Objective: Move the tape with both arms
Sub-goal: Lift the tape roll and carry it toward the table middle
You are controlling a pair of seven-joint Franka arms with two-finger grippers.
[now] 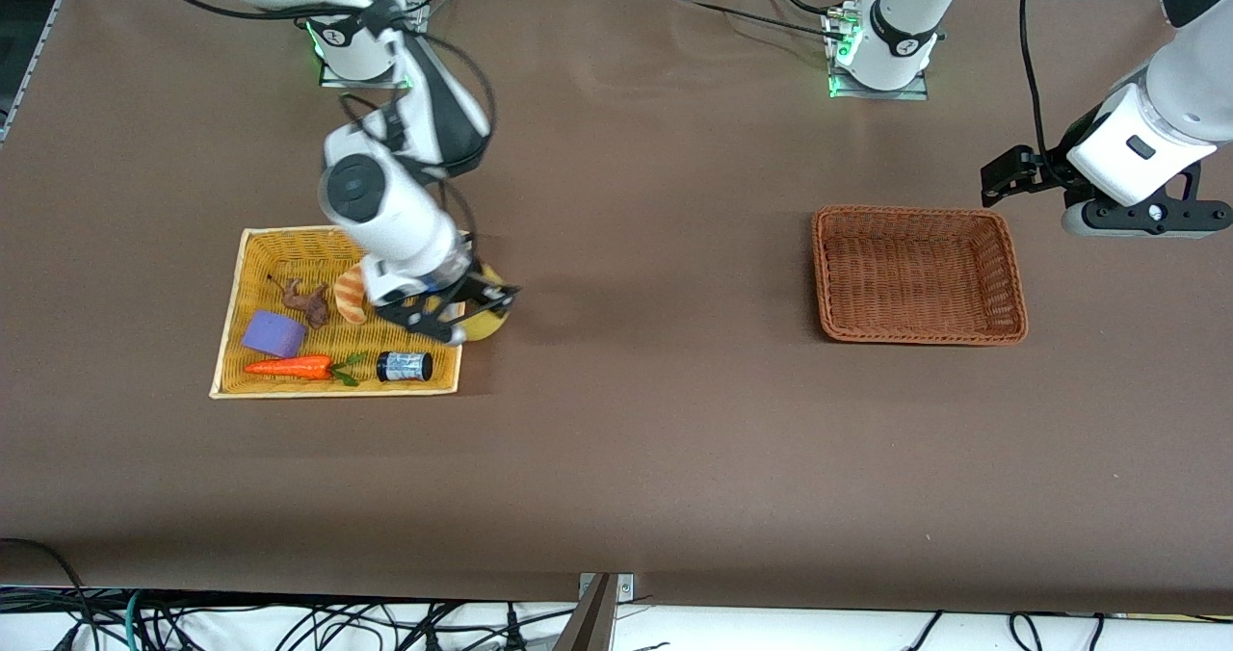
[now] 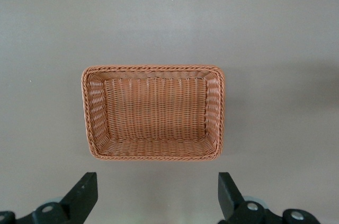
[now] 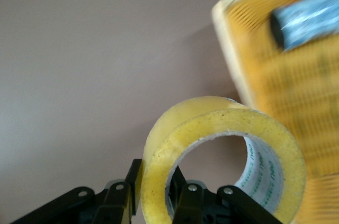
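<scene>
Brown table (image 1: 626,439), tape (image 1: 485,321) pinched tight by its wall in right gripper (image 1: 453,316) at yellow basket's (image 1: 231,343) edge, left gripper (image 1: 1002,177) wide open, waiting beside brown basket (image 1: 920,338): best lift slow, hold level, move to left arm.

Tape (image 1: 486,319) mostly hidden under right gripper (image 1: 462,309); can (image 3: 310,15) blurred, perhaps labelled.

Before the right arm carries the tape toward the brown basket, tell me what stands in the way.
Nothing visible does. The right gripper holds the tape at the yellow basket's edge; bare table lies between it and the brown basket.
</scene>
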